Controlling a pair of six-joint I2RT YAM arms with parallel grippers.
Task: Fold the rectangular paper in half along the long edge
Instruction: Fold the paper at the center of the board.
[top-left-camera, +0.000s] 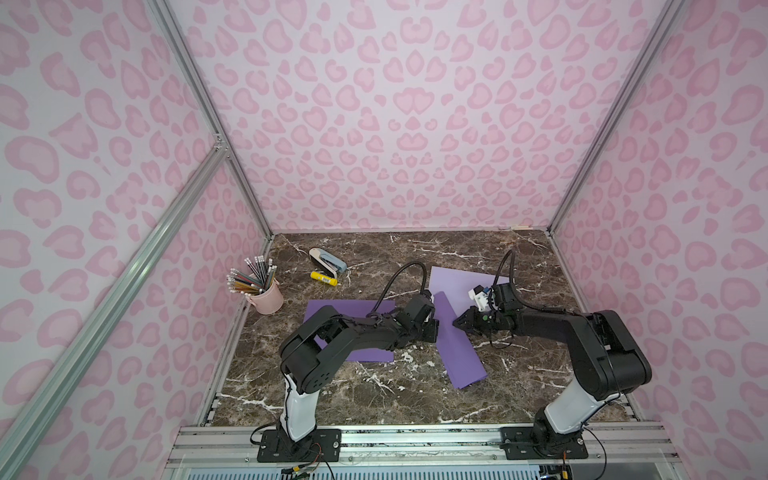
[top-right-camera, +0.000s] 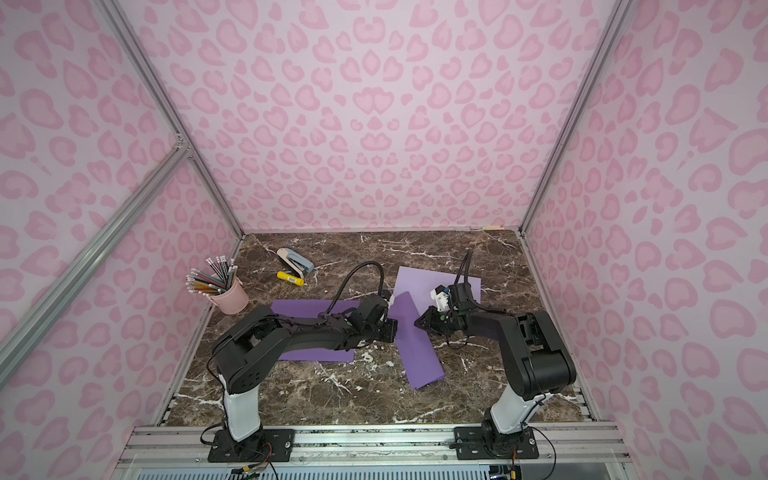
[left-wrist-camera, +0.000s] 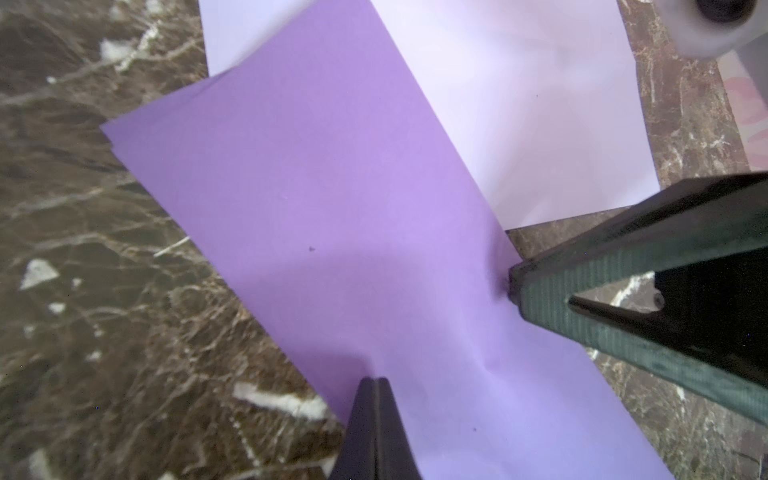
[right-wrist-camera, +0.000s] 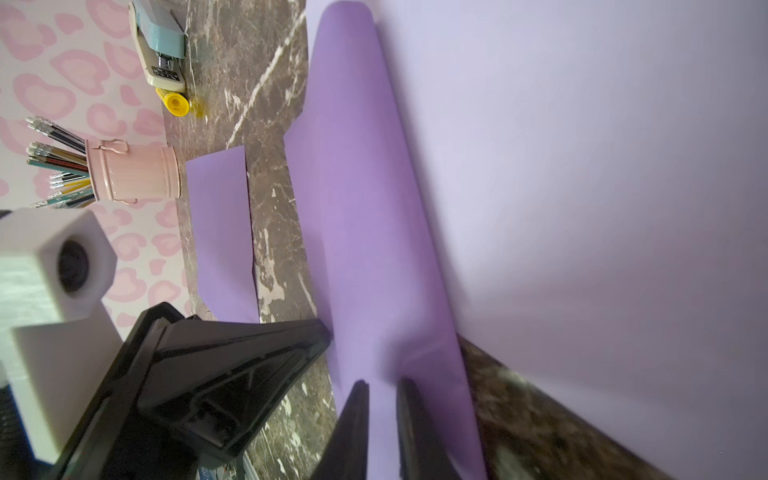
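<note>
The purple paper (top-left-camera: 459, 353) (top-right-camera: 415, 353) lies folded into a long strip, slanting across the middle of the marble table. Its far end looks rounded rather than flat (right-wrist-camera: 365, 208). My left gripper (left-wrist-camera: 376, 380) (top-right-camera: 392, 328) is shut, with its tips down on the strip (left-wrist-camera: 332, 208) beside one long edge. My right gripper (top-left-camera: 456, 323) (right-wrist-camera: 382, 384) meets the opposite long edge, facing the left one. Its jaws stand a narrow gap apart, and purple paper shows in that gap. The strip wrinkles slightly between the two grippers.
A pale lavender sheet (top-left-camera: 461, 282) lies under the strip's far end. Another purple sheet (top-left-camera: 353, 309) lies beneath my left arm. A pink cup of pencils (top-left-camera: 268, 297), a stapler (top-left-camera: 328, 259) and a yellow tube (top-left-camera: 323, 278) sit at the back left.
</note>
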